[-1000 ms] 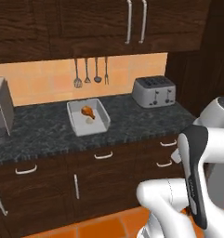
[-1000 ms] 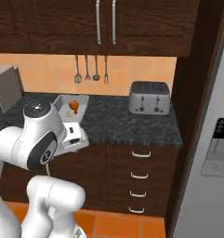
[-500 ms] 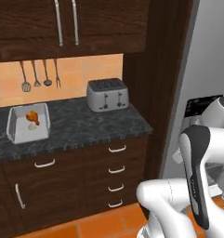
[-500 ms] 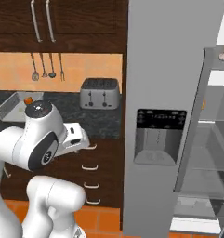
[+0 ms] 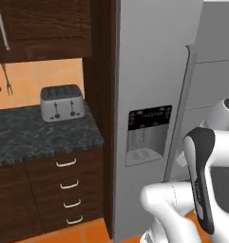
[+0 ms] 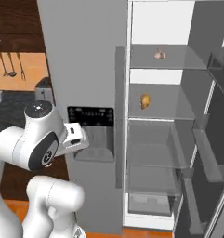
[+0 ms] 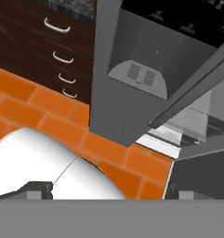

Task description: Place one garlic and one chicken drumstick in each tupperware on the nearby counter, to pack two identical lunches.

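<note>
Since a second ago the base has swung right, so both base views now face a grey fridge (image 5: pixel 154 95) beside the counter (image 5: pixel 35 135), with the tupperware gone from sight. On the open fridge's upper shelf sits the garlic (image 6: pixel 160 55); the chicken drumstick (image 6: pixel 144 101) lies on the shelf below. Folded close to the body, the arm (image 5: pixel 201 182) aims its hand down at the orange floor (image 7: pixel 34 104) before the fridge. Spread wide, the gripper (image 7: pixel 108 193) holds nothing. A toaster (image 5: pixel 62 102) stands on the counter.
</note>
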